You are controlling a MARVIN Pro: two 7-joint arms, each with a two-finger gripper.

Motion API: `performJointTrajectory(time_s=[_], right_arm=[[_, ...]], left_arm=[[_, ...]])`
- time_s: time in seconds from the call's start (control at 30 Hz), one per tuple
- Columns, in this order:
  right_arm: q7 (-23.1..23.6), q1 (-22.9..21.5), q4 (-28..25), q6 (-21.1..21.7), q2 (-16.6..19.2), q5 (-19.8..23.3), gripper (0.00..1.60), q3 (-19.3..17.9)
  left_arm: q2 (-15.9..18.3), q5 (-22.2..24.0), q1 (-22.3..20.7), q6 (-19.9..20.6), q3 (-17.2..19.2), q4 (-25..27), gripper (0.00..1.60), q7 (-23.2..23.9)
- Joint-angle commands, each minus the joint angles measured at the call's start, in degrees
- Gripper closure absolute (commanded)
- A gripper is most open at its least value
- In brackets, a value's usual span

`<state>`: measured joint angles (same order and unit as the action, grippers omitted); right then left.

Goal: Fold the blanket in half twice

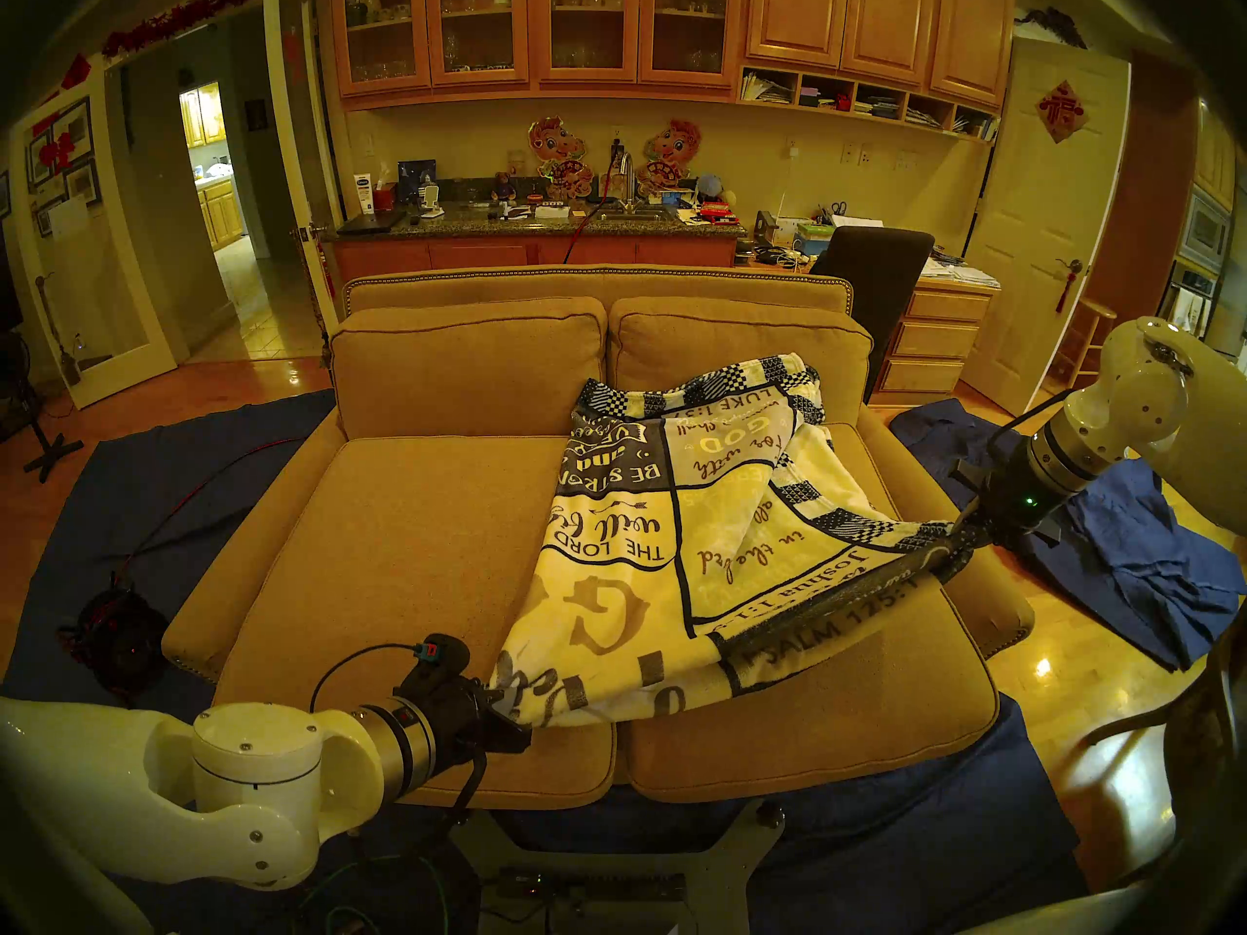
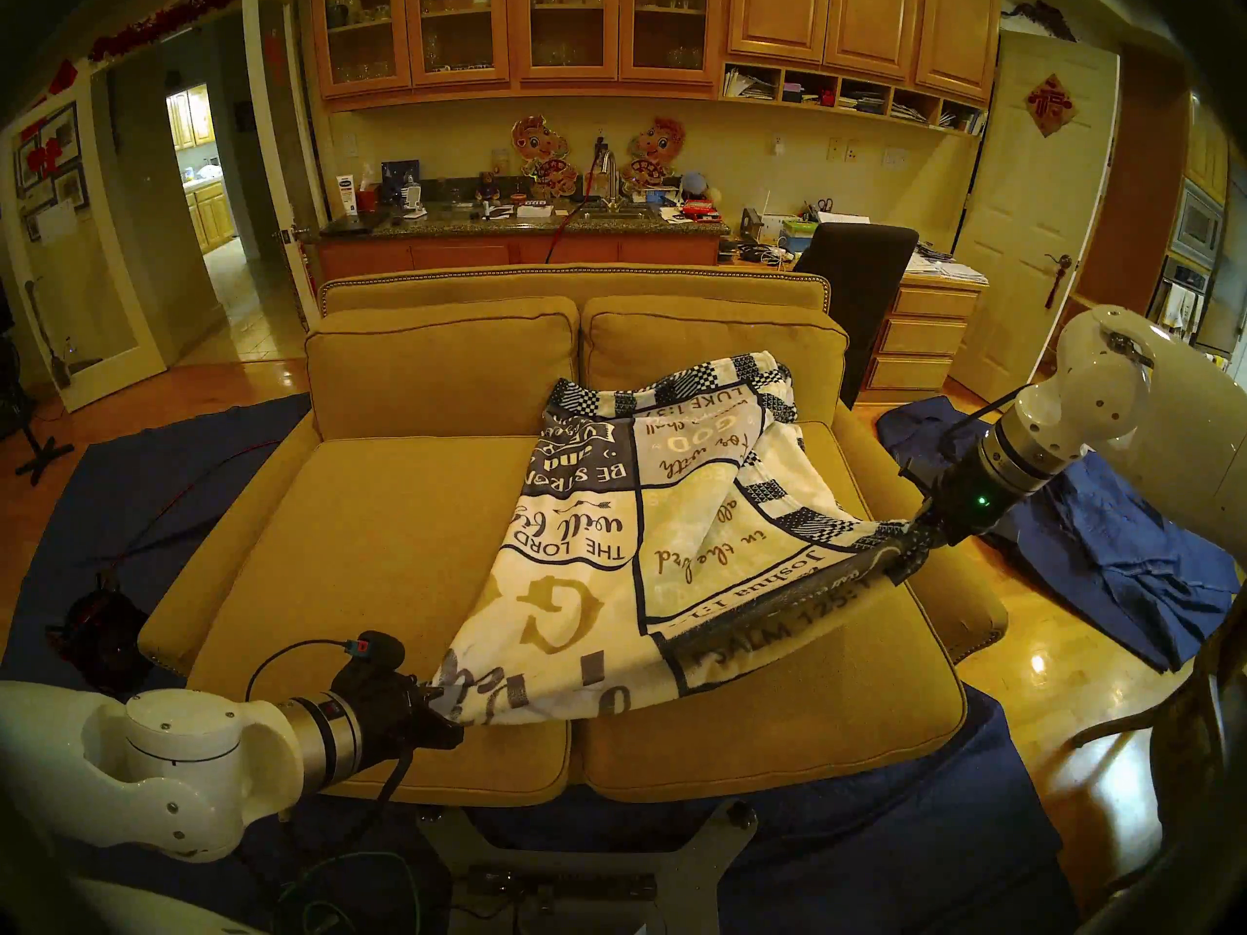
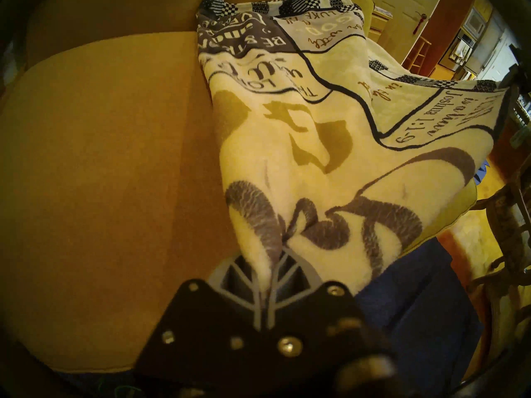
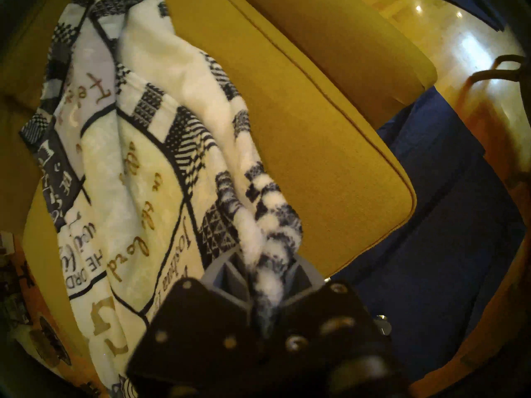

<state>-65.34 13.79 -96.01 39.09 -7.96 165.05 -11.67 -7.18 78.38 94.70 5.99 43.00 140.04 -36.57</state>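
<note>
The blanket, a cream fleece throw printed with navy-bordered verse panels and a navy-and-white checkered edge, lies over the right half of the mustard loveseat, its far end bunched against the right back cushion. Its near edge is lifted off the seat and stretched between the two arms, sagging a little in the middle. The printed face is up (the lettering reads upside down from the head camera).

The left gripper is pressed together on the blanket's near-left corner, just above the front edge of the seat cushions; in the left wrist view the cream pile is pinched between the grey fingers. The right gripper is clamped on the checkered edge at the near-right corner, held above the loveseat's right arm, the fabric there gathered into a twisted rope that runs down between its fingers.

Dark blue cloths lie on the shiny wooden floor to the right of the loveseat, and more dark blue cloth covers the floor to its left and front.
</note>
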Motion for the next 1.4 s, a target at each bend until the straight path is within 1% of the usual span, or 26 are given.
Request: performJointTrajectory(time_s=[0.0, 0.1, 0.17, 0.2, 0.23, 0.3, 0.4, 0.47, 0.53, 0.57, 0.63, 0.7, 0.77, 0.8, 0.87, 0.9, 0.93, 0.97, 1.0, 1.03, 1.1, 1.13, 1.17, 1.23, 1.27, 1.37], right_arm=[[2.4, -1.3, -6.0, -3.0, 0.2, 0.0, 1.60, -1.8], [2.7, -1.2, -6.5, -4.8, -2.6, 0.0, 1.60, -1.7], [2.9, -1.2, -6.7, -5.7, -3.4, 0.0, 1.60, -1.7], [3.0, -1.2, -6.4, -7.2, -5.5, 0.0, 1.60, -1.7], [3.0, -1.2, -6.4, -7.2, -5.5, 0.0, 1.60, -1.7], [3.7, -1.2, -6.1, -9.8, -8.0, 0.0, 1.60, -1.7], [4.2, -1.3, -6.2, -11.4, -9.2, 0.0, 1.60, -1.7], [4.9, -1.3, -5.5, -14.2, -11.9, 0.0, 1.60, -1.7], [5.4, -1.3, -5.7, -15.1, -12.0, 0.0, 1.60, -1.6], [5.9, -1.2, -5.1, -16.9, -13.6, 0.0, 1.60, -1.6], [6.3, -1.2, -4.5, -18.7, -15.4, -0.2, 1.60, -1.5], [6.7, -1.1, -4.8, -19.3, -15.2, -0.2, 1.60, -1.4], [6.8, -1.0, -3.0, -21.4, -18.3, -0.6, 1.60, -1.3], [7.3, -1.0, -3.3, -22.1, -17.7, -0.6, 1.60, -1.2], [7.6, -1.0, -1.8, -24.0, -19.7, -0.9, 1.60, -1.2], [7.9, -1.0, -1.5, -24.9, -19.9, -1.1, 1.60, -1.2], [7.8, -1.0, -0.1, -25.9, -21.8, -1.4, 1.60, -1.2], [8.0, -1.1, 0.4, -26.6, -22.3, -1.8, 1.60, -1.1], [8.5, -1.0, 0.5, -27.5, -21.9, -1.8, 1.60, -1.0], [8.4, -1.1, 1.6, -28.2, -23.2, -2.1, 1.60, -1.1], [8.7, -1.2, 2.9, -29.7, -24.3, -2.4, 1.60, -1.1], [8.7, -1.3, 4.5, -30.7, -26.2, -2.9, 1.60, -1.1], [9.2, -1.3, 3.6, -30.7, -24.5, -2.7, 1.60, -1.1], [9.1, -1.4, 6.3, -32.6, -27.6, -3.5, 1.60, -1.0], [9.5, -1.4, 6.3, -33.2, -27.3, -3.6, 1.60, -0.9], [9.6, -1.5, 8.8, -35.1, -29.9, -4.4, 1.60, -0.8]], left_arm=[[0.8, 2.6, -4.0, 5.0, 5.4, 0.0, 1.60, -2.7], [0.9, 3.7, -5.4, 7.5, 7.5, -1.6, 1.60, -1.6], [0.9, 4.2, -5.8, 8.5, 8.2, -2.5, 1.60, -1.2], [0.9, 4.8, -6.4, 9.8, 9.2, -4.5, 1.60, -0.1], [0.9, 4.8, -6.4, 9.8, 9.2, -4.5, 1.60, -0.1], [1.0, 5.6, -7.1, 11.6, 10.5, -7.8, 1.60, 2.3], [1.0, 6.0, -7.5, 12.8, 11.2, -10.0, 1.60, 3.7], [1.0, 6.4, -8.3, 14.4, 12.2, -13.5, 1.60, 6.8], [1.0, 6.4, -8.6, 14.8, 12.5, -14.0, 1.60, 7.3], [0.9, 6.6, -9.2, 15.7, 13.0, -16.1, 1.60, 9.1], [0.2, 6.6, -9.7, 16.7, 13.4, -18.0, 1.60, 10.9], [0.0, 6.6, -9.9, 17.0, 13.6, -18.4, 1.60, 11.3], [-0.9, 6.6, -10.5, 18.2, 14.0, -20.6, 1.60, 13.4], [-1.3, 6.6, -10.8, 18.5, 14.2, -21.3, 1.60, 14.1], [-2.3, 6.6, -11.5, 19.4, 14.7, -23.0, 1.60, 15.8], [-2.7, 6.5, -11.9, 19.9, 14.9, -23.6, 1.60, 16.5], [-3.2, 6.5, -12.3, 20.4, 15.1, -24.2, 1.60, 17.3], [-3.6, 6.4, -12.7, 20.9, 15.3, -24.7, 1.60, 17.9], [-4.2, 6.2, -13.1, 21.6, 15.4, -25.5, 1.60, 18.8], [-4.7, 6.1, -13.4, 22.0, 15.5, -26.0, 1.60, 19.3], [-5.6, 5.9, -14.0, 22.7, 15.7, -27.0, 1.60, 20.5], [-6.2, 5.7, -14.5, 23.3, 15.8, -27.7, 1.60, 21.2], [-6.4, 5.7, -14.6, 23.5, 15.8, -27.8, 1.60, 21.4], [-7.8, 5.1, -15.4, 24.8, 15.8, -28.9, 1.60, 22.9], [-8.5, 4.9, -15.8, 25.3, 15.7, -29.4, 1.60, 23.5], [-10.3, 4.2, -16.9, 26.4, 15.7, -30.1, 1.60, 24.7]])
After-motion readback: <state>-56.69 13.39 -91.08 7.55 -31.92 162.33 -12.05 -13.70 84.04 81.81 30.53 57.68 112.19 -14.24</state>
